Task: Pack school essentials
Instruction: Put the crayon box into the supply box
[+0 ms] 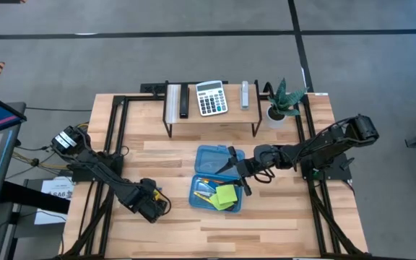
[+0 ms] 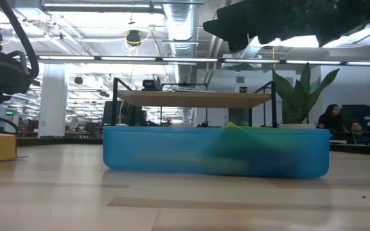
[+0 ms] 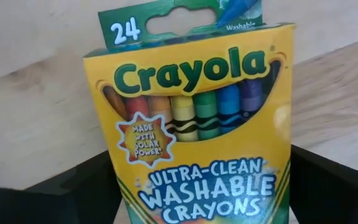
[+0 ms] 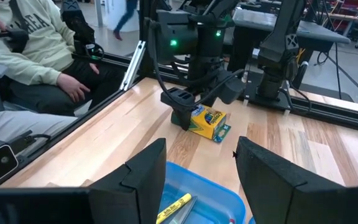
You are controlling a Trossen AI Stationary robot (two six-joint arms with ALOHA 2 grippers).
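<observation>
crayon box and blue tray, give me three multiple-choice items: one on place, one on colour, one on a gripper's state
1. Where is the crayon box?
A. in the blue tray
B. on the table by the left gripper
C. on the shelf

2. What colour is the sticky pad in the tray?
A. lime green
B. red
C. white

3. The right gripper is:
A. shut on scissors
B. shut on a pencil
C. open

Answers: 1 B, the box lies on the wood at the left gripper. 2 A, the high view shows it green. 3 C, its fingers stand wide apart over the tray.
</observation>
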